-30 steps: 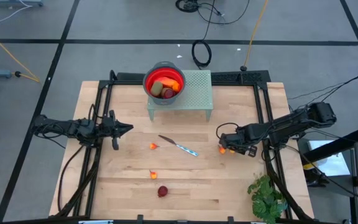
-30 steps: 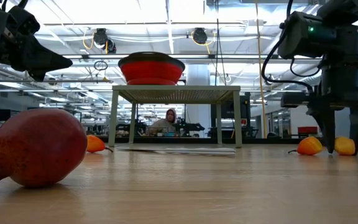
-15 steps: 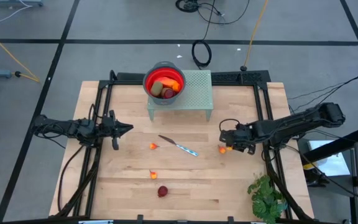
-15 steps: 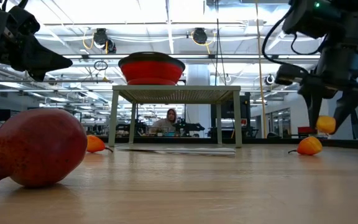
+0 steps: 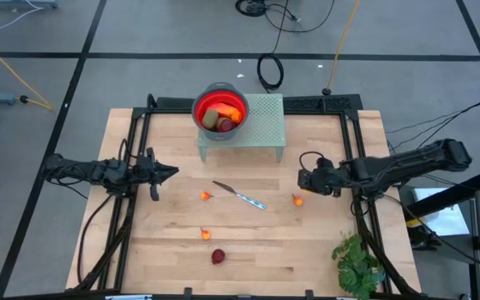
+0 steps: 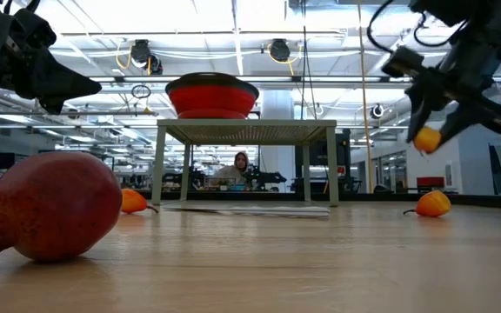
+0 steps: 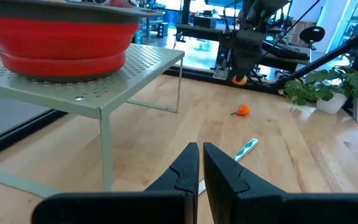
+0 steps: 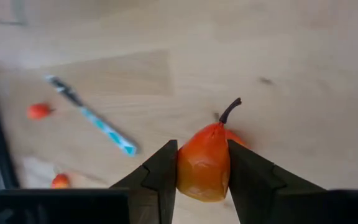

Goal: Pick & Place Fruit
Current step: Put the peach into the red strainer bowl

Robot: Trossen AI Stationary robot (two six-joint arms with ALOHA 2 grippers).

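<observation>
R fingers (image 8: 202, 163) pinched small orange fruit (image 8: 205, 163) at its belly, lifted off worktop; probably light, stiff, slippery. L fingers (image 7: 200, 163) closed, empty.

A thin silver knife (image 5: 240, 197) with a blue-green handle lies flat near the centre of the wooden table (image 5: 323, 250). At twelve o'clock from it a pale green perforated stand (image 5: 265, 121) carries a red bowl (image 5: 200, 108) on its nine o'clock end. A green leafy plant (image 5: 358, 262) sits at the table's five o'clock corner.
</observation>
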